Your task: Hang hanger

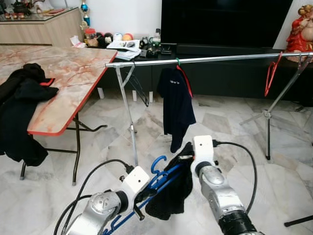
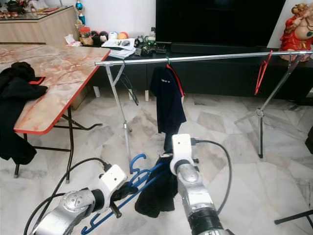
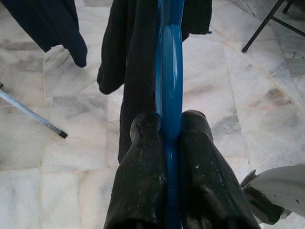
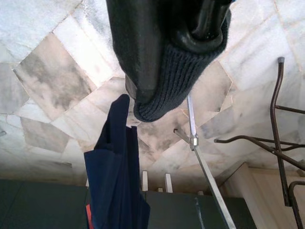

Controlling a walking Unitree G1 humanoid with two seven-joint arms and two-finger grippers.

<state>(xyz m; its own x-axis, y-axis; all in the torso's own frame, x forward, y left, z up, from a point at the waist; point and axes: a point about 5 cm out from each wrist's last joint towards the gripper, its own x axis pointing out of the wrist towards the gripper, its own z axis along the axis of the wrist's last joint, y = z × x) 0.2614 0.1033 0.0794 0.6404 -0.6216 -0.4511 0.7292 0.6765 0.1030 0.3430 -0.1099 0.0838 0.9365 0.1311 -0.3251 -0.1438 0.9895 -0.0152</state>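
1. Here the left pincer [image 3: 164, 143] is clenched on the blue hanger [image 1: 159, 178], low before the rail [image 1: 210, 59].
2. The right pincer [image 4: 176, 43] is grasping the black garment [image 1: 171, 193] that drapes over this hanger.
3. A dark shirt [image 1: 176, 105] hangs on the rail, beside the counter [image 1: 63, 73].

No text can be read anywhere; the hanging navy shirt [image 1: 176, 105] bears a small pale mark on its chest, too small and blurred to make out, and the papers [image 1: 123, 47] on the TV bench show print that cannot be read
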